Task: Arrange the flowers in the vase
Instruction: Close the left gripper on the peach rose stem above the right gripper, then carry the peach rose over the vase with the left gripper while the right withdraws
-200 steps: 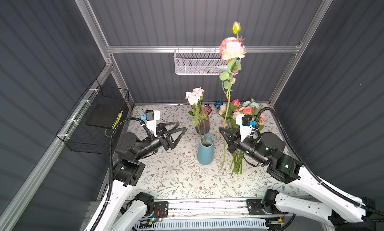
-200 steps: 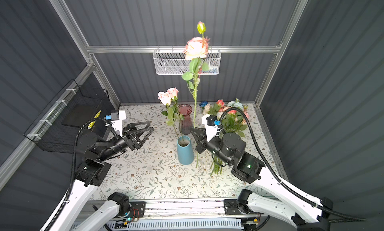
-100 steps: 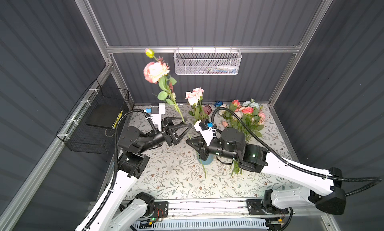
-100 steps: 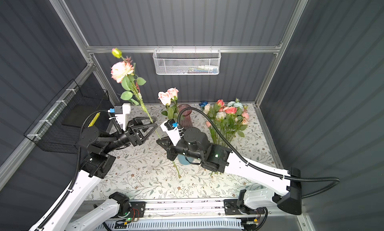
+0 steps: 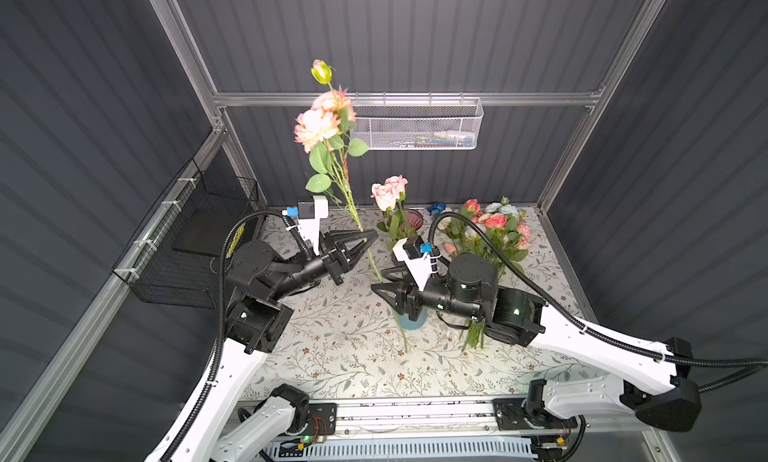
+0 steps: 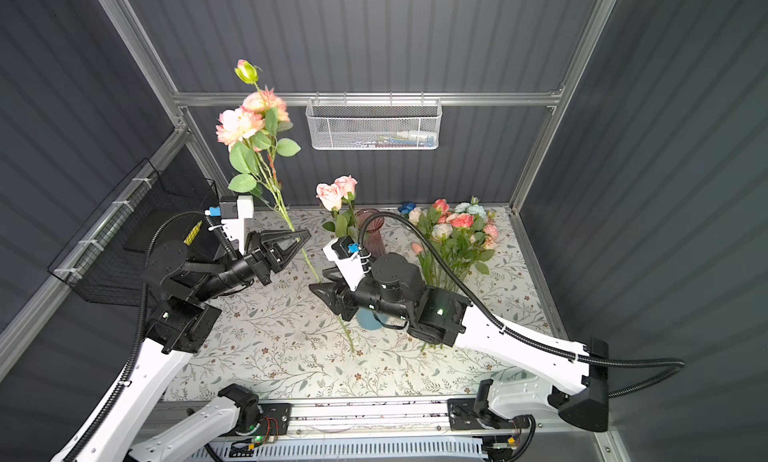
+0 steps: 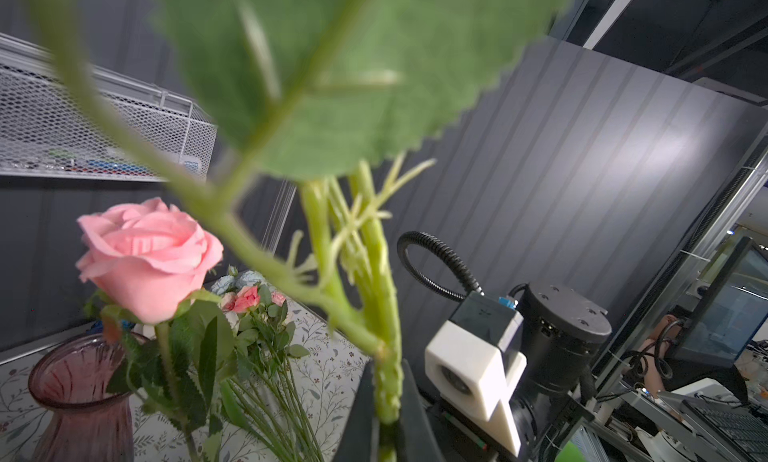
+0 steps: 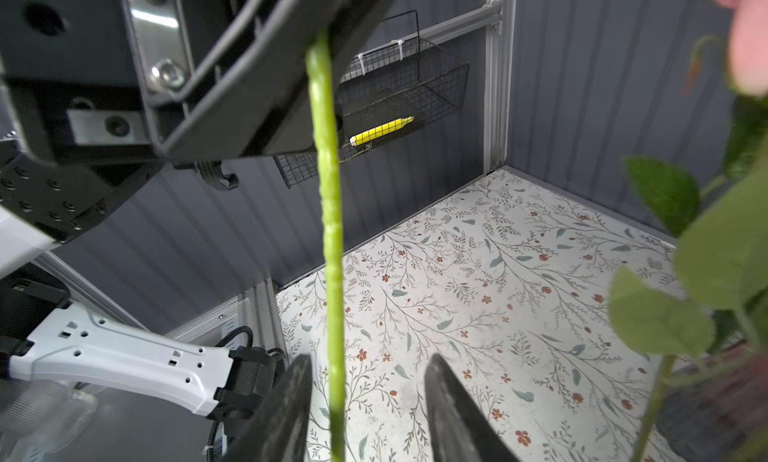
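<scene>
Two vases stand on your work surface, a tabletop (image 5: 332,356) covered with a pale pattern of leafy twigs and small red blossoms. Dark grey ribbed walls on an aluminium frame enclose it. A white mesh basket (image 5: 419,127) hangs on the back wall, and a black wire basket (image 5: 195,239) on the left wall holds a yellow marker (image 8: 382,129).

Note the left gripper (image 5: 366,238), which is clenched on the stem of the tall rose spray (image 5: 349,189). In the left wrist view the stem (image 7: 378,252) rises straight out from between its closed fingers. The spray stands nearly upright and leans slightly left, well above the table.

The right gripper (image 5: 380,279) sits lower and is released. In the right wrist view the stem (image 8: 330,210) passes between its spread fingers (image 8: 453,414), nearer one of them, with a gap on both sides. The stem's lower end shows over the tabletop just beside the blue vase (image 5: 413,320), whose mouth is hidden under the right gripper.

The spray carries two ruffled peach-pink heads, a yellow-green bud at the top and broad serrated leaves.

At the back, the mauve glass vase is empty; the blue vase holds two pink roses (image 5: 388,191). A bunch of flowers (image 5: 490,231) with pink, cream and pale blue heads lies at the back right.
</scene>
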